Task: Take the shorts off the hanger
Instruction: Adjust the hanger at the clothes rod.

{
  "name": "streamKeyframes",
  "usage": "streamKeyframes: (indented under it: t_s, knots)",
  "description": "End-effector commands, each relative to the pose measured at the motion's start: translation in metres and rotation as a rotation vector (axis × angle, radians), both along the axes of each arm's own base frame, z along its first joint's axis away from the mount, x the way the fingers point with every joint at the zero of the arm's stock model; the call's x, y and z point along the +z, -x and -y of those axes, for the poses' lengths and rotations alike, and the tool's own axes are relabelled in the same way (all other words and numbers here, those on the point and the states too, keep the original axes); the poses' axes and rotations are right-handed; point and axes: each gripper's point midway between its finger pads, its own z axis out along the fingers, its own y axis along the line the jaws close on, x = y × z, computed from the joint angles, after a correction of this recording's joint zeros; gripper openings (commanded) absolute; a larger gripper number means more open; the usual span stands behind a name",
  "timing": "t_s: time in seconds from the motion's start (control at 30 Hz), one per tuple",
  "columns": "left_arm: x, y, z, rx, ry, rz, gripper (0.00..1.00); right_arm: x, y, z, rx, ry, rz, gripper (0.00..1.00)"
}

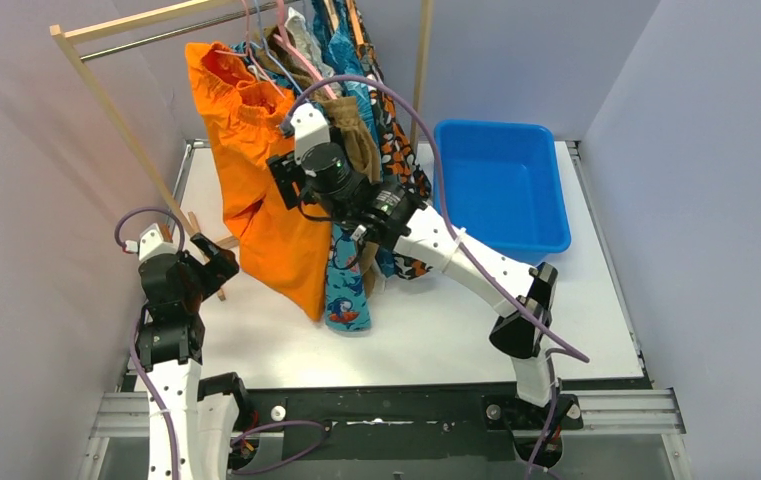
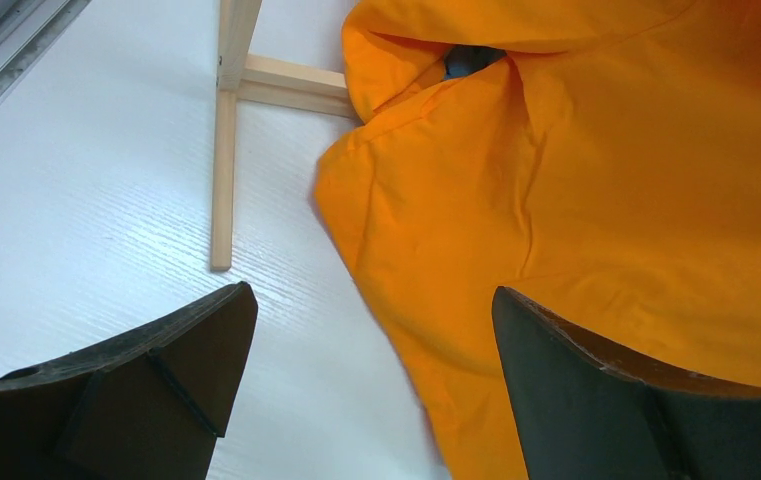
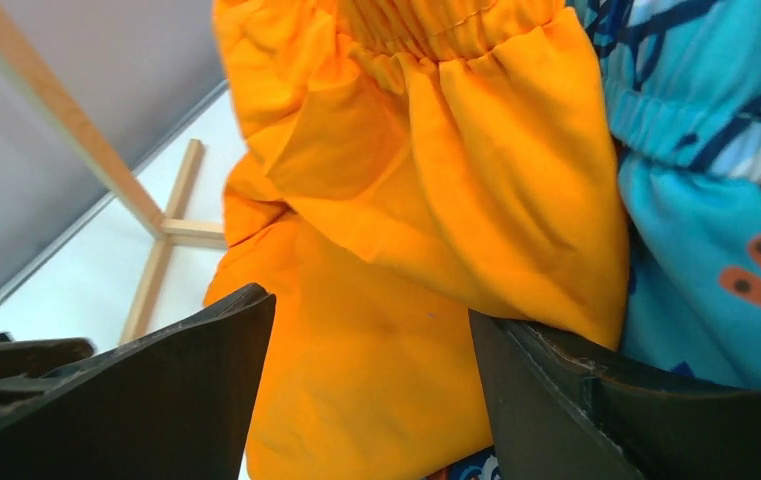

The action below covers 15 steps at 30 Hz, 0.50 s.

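Plain orange shorts (image 1: 261, 215) hang at the front of a row on hangers (image 1: 274, 58) on a wooden rack (image 1: 156, 22). Behind them hang teal shark-print shorts (image 1: 346, 295), brown shorts (image 1: 361, 125) and camouflage shorts (image 1: 401, 150). My right gripper (image 1: 281, 180) is raised against the orange shorts just below their waistband. In the right wrist view it (image 3: 371, 308) is open, with orange fabric (image 3: 426, 200) filling the gap and draping over one finger, teal shorts (image 3: 696, 230) beside it. My left gripper (image 1: 224, 268) is low by the orange hem, open (image 2: 374, 295), nothing pinched; the orange cloth (image 2: 606, 200) lies beyond its fingertips.
A blue bin (image 1: 501, 185) stands on the white table at the back right. The rack's slanted wooden leg and cross foot (image 2: 224, 150) stand on the table just left of the orange shorts, close to my left gripper. Grey walls close in both sides.
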Motion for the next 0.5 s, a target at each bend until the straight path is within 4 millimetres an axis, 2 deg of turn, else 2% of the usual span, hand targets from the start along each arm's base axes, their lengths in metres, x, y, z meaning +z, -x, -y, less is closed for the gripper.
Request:
streamKeyframes:
  t_s: [0.0, 0.1, 0.2, 0.37, 0.47]
  knots:
    - [0.016, -0.004, 0.005, -0.02, 0.001, 0.059, 0.89, 0.041, -0.011, 0.035, 0.008, -0.02, 0.048, 0.76]
    - [0.017, -0.005, 0.007, -0.03, 0.006, 0.063, 0.89, 0.043, -0.026, 0.058, 0.0, -0.007, 0.04, 0.78]
    - [0.017, -0.005, 0.009, -0.04, 0.011, 0.066, 0.89, 0.048, -0.032, 0.071, 0.087, -0.024, -0.004, 0.79]
    - [0.007, -0.004, 0.011, -0.046, 0.021, 0.045, 0.89, 0.059, -0.015, 0.076, 0.207, -0.058, -0.025, 0.81]
    - [0.006, -0.004, 0.011, -0.046, 0.022, 0.044, 0.89, 0.05, -0.003, 0.077, 0.252, -0.058, -0.074, 0.82]
